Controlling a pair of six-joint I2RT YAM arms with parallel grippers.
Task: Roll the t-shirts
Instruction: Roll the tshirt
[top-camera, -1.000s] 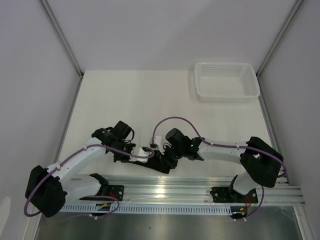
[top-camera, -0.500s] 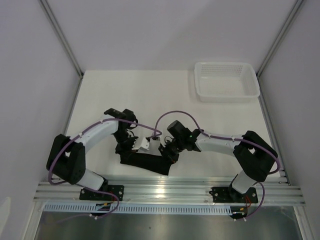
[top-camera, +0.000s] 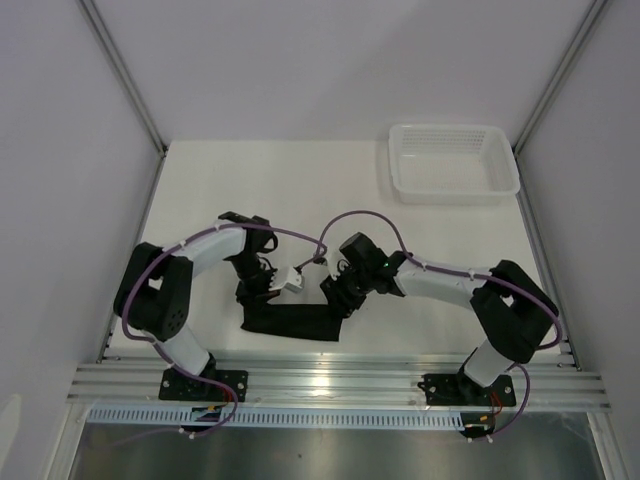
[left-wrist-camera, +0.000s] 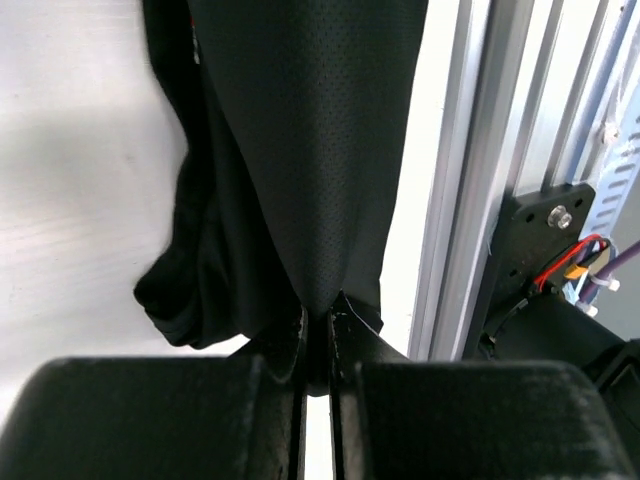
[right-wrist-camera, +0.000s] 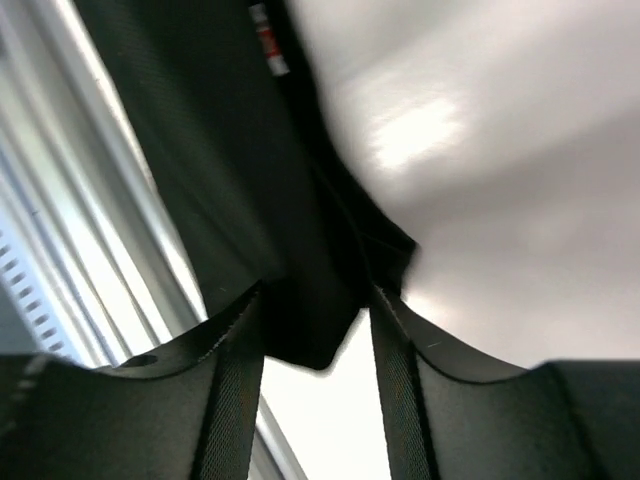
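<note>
So the black t-shirt (top-camera: 290, 322) lies bunched along the white tabletop's (top-camera: 300, 190) near edge, right by the metal rail (top-camera: 350, 380). The left gripper (left-wrist-camera: 318, 325) has its jaws pinching the fabric, while the right gripper (right-wrist-camera: 315, 310) has its jaws spread around a corner. The basket (top-camera: 452, 128) sits in the far right corner, with pale walls (top-camera: 320, 60) all around.

Black t-shirt (top-camera: 295, 322) stayed a strip along the near edge of the counter (top-camera: 300, 190). The left tool (top-camera: 252, 298) stayed closed on its end, and the right tool (top-camera: 336, 304) just let its jaws spread apart.
</note>
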